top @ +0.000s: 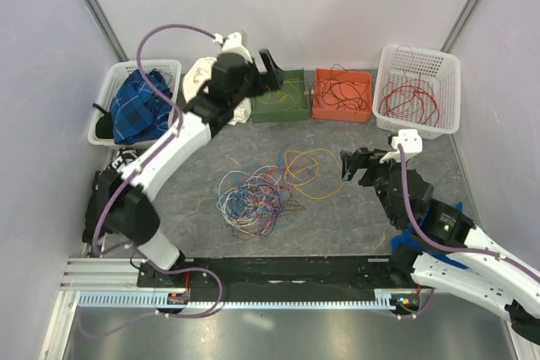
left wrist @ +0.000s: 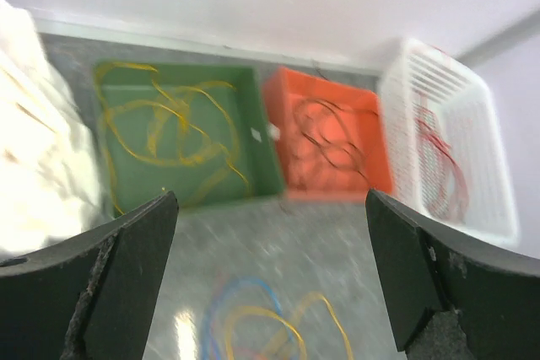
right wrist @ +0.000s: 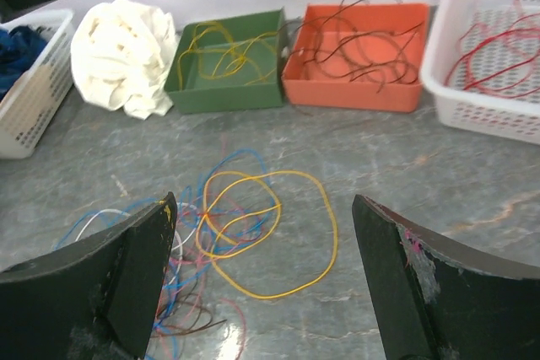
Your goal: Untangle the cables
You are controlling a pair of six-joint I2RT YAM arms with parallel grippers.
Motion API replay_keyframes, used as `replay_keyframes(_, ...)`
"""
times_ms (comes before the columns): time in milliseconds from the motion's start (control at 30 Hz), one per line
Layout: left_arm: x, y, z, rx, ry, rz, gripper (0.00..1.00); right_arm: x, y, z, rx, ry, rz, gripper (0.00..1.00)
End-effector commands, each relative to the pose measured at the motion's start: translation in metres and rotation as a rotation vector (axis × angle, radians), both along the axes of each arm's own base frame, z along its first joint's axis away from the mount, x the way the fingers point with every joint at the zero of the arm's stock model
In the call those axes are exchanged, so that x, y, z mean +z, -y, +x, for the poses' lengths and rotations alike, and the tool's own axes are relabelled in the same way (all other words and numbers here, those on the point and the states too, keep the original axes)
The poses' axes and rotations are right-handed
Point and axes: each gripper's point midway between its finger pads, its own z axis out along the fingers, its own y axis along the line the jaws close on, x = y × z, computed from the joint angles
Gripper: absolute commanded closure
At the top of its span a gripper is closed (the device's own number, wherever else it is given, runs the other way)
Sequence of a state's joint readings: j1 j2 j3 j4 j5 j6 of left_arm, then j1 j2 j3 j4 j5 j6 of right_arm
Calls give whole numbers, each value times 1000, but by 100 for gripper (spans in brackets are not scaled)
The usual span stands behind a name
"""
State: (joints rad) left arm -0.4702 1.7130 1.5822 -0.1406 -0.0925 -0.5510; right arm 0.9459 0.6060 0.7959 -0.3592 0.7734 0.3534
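Left fingers (top: pixel 268 65) hang spread wide and empty above the green box (top: pixel 278 114), where yellow cables (left wrist: pixel 169 124) lie coiled. Right fingers (top: pixel 349 164), likewise parted and holding nothing, hover high over the table (top: pixel 354 225) just beside a loose yellow loop (top: pixel 308 170). The tangle of cables (top: pixel 251 196), red, blue and white, sits mid-table. Dark cables fill the orange box (top: pixel 342 114), red ones the white basket (top: pixel 447 61).

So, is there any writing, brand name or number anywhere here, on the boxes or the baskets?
None that can be read.
The green box, the orange box and the white basket show no lettering.
A small white patch on the green box's inner wall is too blurred to tell whether it is a label.
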Motion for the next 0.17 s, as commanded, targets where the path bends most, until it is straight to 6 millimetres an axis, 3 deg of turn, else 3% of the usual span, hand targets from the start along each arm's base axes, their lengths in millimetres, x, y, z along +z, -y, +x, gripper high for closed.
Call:
replay_keyframes(0, -5, 25, -92, -58, -34, 88, 0, -5, -33, 1, 109, -24, 67, 9)
replay_keyframes(67, -24, 24, -121, -71, -91, 104, 0, -5, -44, 0, 147, -32, 92, 9)
replay_keyframes(133, -13, 20, -149, -109, -95, 68, 0, -8, -50, 0, 167, -44, 101, 9)
